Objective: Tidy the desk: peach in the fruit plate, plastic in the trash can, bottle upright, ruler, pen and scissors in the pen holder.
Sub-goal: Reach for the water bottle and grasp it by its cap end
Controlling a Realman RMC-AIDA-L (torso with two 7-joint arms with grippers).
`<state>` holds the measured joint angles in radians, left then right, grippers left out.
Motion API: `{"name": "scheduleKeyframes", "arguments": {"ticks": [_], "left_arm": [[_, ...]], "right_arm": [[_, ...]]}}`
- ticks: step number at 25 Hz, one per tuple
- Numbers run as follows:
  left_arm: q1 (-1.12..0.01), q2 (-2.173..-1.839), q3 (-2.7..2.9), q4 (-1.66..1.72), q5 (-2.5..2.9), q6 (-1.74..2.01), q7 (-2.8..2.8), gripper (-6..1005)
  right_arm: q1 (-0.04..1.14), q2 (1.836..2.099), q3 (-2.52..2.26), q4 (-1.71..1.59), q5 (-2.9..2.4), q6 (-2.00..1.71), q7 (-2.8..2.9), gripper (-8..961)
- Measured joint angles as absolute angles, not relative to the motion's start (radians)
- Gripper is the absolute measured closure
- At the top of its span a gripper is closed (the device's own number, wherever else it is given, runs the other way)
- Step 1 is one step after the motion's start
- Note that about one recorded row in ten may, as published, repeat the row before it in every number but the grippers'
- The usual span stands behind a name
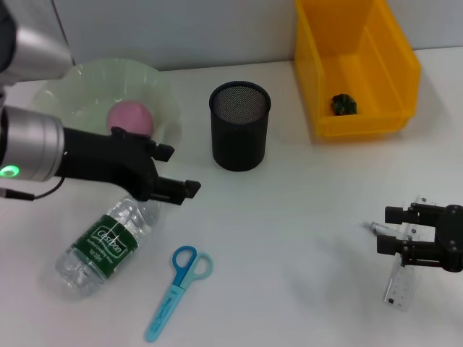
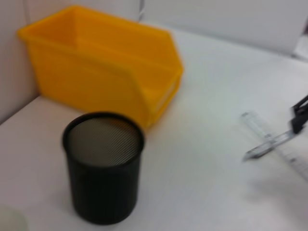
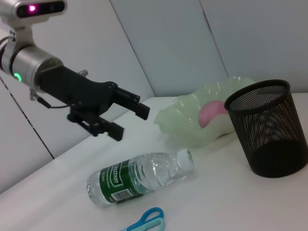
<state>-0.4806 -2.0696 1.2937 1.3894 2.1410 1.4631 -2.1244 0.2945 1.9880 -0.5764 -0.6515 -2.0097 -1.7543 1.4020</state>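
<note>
On the counter point(image 1: 304, 238) the work is about half done: the peach point(image 1: 131, 118) lies in the plate point(image 1: 79, 94) at upper left, and a dark scrap rests in the yellow bin point(image 1: 394, 72) at upper right. The bottle point(image 1: 105, 242) lies on its side at lower left, cap toward the plate. The left end effector point(image 1: 177, 170) is held above the bottle's neck, fingers apart and empty. For a clean righting, the bottle should be gripped near the cap and tipped up about its base, clear of the plate rim. The empty holder point(image 1: 239, 124) stands at centre, the scissors point(image 1: 177, 289) below it. At lower right, the right end effector point(image 1: 387, 230) is held open above the ruler point(image 1: 400, 278); a pen cannot be made out.
</note>
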Motion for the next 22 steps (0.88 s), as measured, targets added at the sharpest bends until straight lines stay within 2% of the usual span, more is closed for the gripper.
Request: {"name": "scheduleKeyframes", "arguments": {"ticks": [22], "left_arm": [[-0.794, -2.079, 1.487, 1.339, 2.587, 1.527, -2.630, 213]], "right_arm": [[0.300, 1.985, -0.575, -0.657, -2.010, -1.753, 1.396, 210]]}}
